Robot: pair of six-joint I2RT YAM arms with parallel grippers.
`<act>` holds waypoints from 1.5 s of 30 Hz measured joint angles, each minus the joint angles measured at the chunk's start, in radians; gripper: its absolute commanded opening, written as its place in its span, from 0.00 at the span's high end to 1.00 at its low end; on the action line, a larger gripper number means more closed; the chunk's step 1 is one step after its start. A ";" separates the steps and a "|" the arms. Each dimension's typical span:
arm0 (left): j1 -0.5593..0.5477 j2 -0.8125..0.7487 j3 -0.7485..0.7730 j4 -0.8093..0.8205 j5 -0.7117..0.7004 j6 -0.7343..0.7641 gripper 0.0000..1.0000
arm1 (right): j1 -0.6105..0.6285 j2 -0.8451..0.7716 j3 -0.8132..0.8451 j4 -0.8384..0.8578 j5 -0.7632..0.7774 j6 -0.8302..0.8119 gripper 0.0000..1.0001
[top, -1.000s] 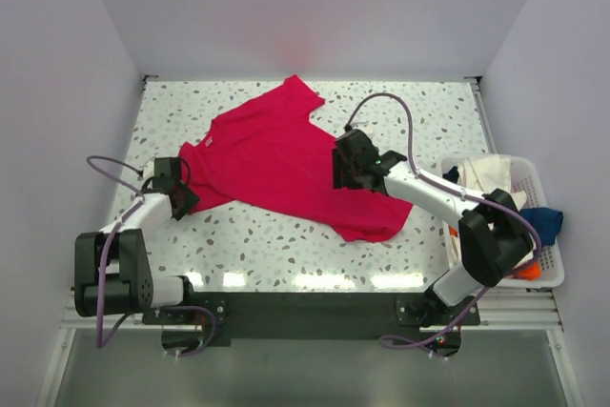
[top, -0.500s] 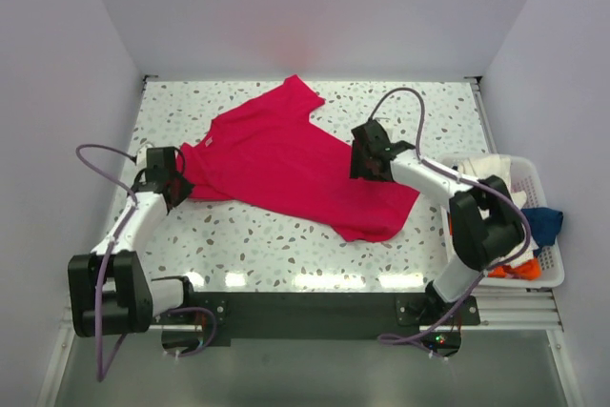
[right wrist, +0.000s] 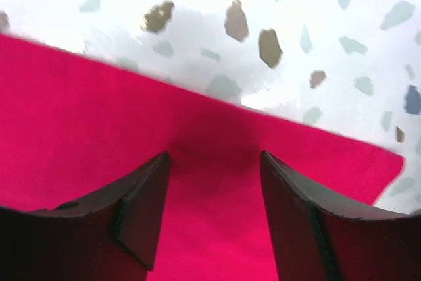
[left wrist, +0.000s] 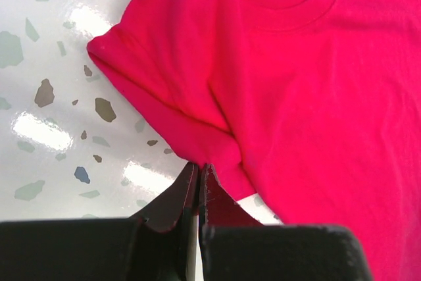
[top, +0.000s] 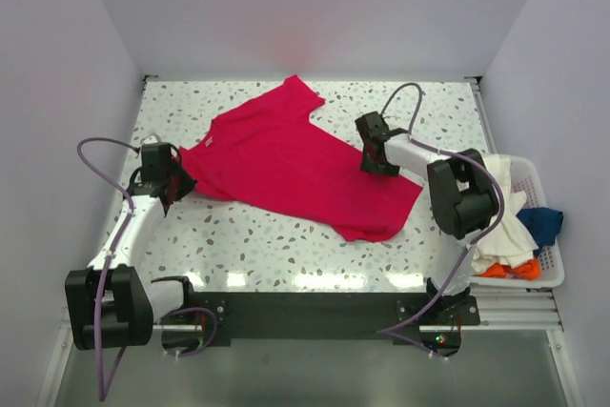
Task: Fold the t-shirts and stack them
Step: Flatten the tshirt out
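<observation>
Moved: left claw (left wrist: 198, 176) has swung outward and away from you, taking the sleeve with it; right claw (right wrist: 214, 159) has slid out to the side edge of the red shirt (top: 286, 164).
Left claw: clenched on the sleeve hem; shirt body lies ahead and to its right.
Right claw: spread open, holding nothing; cloth lies under its fingers, the edge just past the tips, bare table (right wrist: 296, 4) beyond.
Long axis: collar by left claw, bottom hem past right claw.
Your call: right claw is nearest that edge; a straight drop and pinch looks enough.
</observation>
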 measured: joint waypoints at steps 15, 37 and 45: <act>0.001 -0.055 0.000 -0.003 0.051 0.034 1.00 | -0.093 0.517 0.845 -0.192 -0.005 -0.068 1.00; 0.003 -0.103 0.000 -0.007 0.182 0.068 1.00 | 0.117 -0.395 -0.016 -0.054 -0.107 -0.039 0.44; 0.003 -0.099 0.000 -0.006 0.192 0.068 1.00 | 0.229 -0.496 -0.435 -0.024 -0.137 0.131 0.44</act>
